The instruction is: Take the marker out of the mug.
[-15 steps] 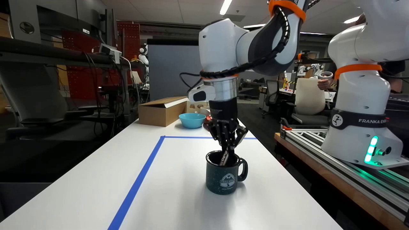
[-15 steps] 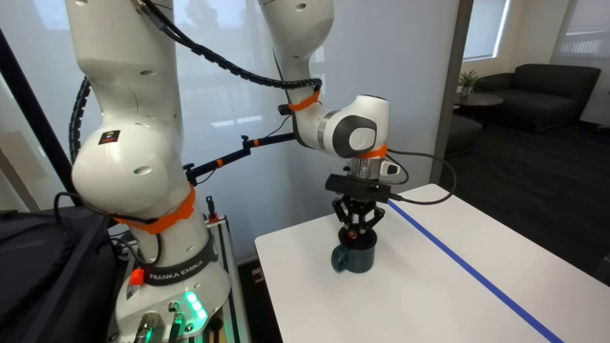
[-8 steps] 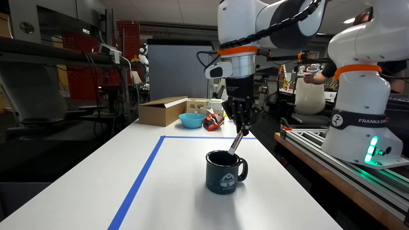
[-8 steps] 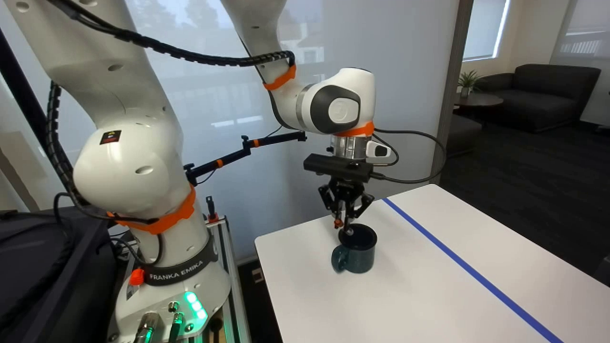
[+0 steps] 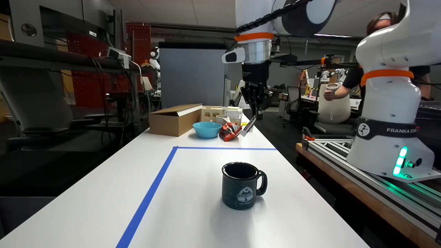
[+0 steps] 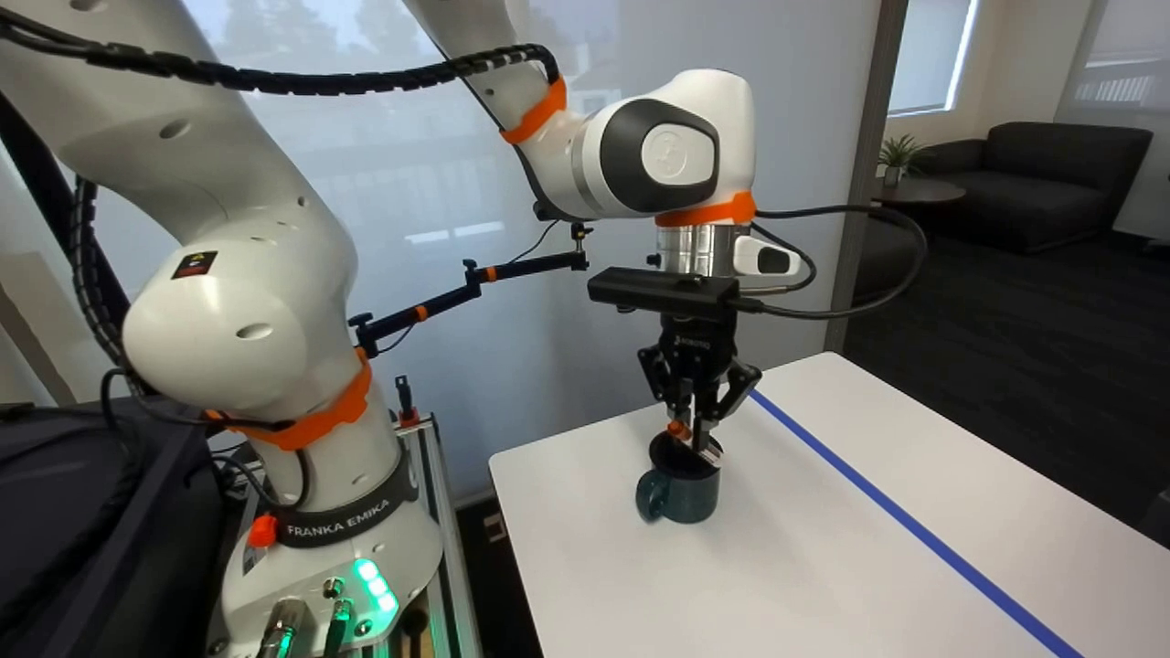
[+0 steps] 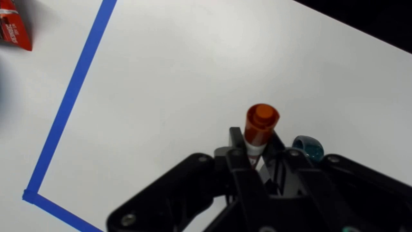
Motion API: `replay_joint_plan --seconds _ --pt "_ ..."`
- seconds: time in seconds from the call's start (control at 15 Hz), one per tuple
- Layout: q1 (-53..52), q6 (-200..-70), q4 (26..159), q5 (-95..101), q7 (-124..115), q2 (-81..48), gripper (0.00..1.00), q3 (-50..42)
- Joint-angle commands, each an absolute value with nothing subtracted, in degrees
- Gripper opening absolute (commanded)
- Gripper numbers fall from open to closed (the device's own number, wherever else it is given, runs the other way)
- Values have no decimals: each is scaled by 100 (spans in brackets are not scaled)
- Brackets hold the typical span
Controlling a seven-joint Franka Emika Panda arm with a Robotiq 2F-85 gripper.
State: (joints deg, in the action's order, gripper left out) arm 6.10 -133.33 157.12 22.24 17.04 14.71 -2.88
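Observation:
My gripper (image 5: 255,116) is shut on the marker (image 5: 248,126), also seen in an exterior view (image 6: 692,437) and the wrist view (image 7: 252,141). The marker is tilted in the fingers. Its orange end (image 7: 262,122) sticks out between the fingertips in the wrist view; its middle is partly hidden by the fingers. The dark mug (image 5: 237,189) stands upright on the table, handle to the side, pale emblem showing. The marker hangs in the air, out of the mug and away from its rim. In an exterior view it overlaps the mug (image 6: 687,501). The wrist view shows only the mug's handle (image 7: 310,149).
On the white table (image 5: 193,206) lie blue tape lines (image 5: 151,193). Toward its far end are a light blue bowl (image 5: 207,130), a red packet (image 5: 230,131) and a cardboard box (image 5: 175,120). A person (image 5: 351,86) is behind the robot base.
My gripper lifted the marker up out of the mug and moved it away from the rim. The mug stayed in place on the table.

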Motion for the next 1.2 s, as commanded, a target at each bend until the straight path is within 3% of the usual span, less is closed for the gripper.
replay_joint_plan --seconds 0.0,0.67,1.13 --pt "711 -13539 15708 2373 1634 1244 5 -479" --pt "1194 -15324 15549 2641 2034 -740 5 -1200" --pt "1449 -15763 14753 2329 2681 -1799 5 -1270"
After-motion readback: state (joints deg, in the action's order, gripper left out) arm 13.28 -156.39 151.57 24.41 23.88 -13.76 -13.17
